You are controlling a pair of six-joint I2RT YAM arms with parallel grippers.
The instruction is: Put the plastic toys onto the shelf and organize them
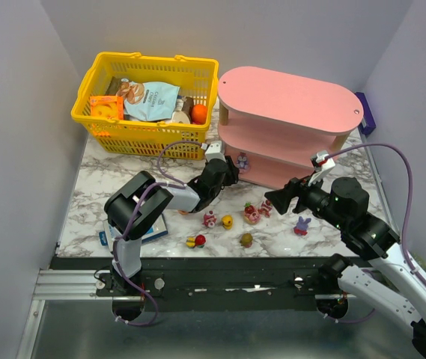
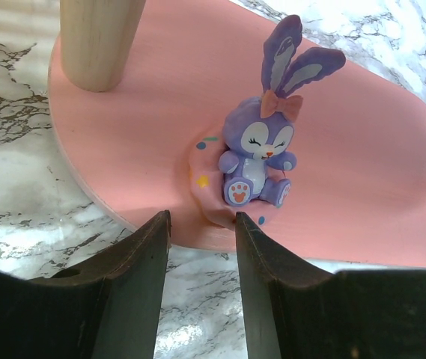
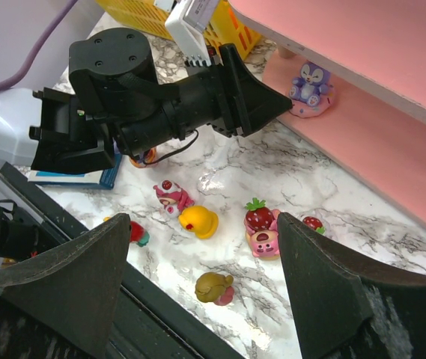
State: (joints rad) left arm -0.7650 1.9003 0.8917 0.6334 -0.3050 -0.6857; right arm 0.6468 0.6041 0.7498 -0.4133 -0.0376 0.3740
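- Purple bunny is sitting on the shelf — left tool is gaping before it, empty.
- Right tool is hovering wide open, empty, over counter toys.

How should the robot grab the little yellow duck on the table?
Probably pinch the yellow duck across its round body, coming straight down from above. It is low and rounded, with nothing sticking out to hold. It sits apart on the table, with gaps to the pink doll and the strawberry toy, so a finger fits on each side.
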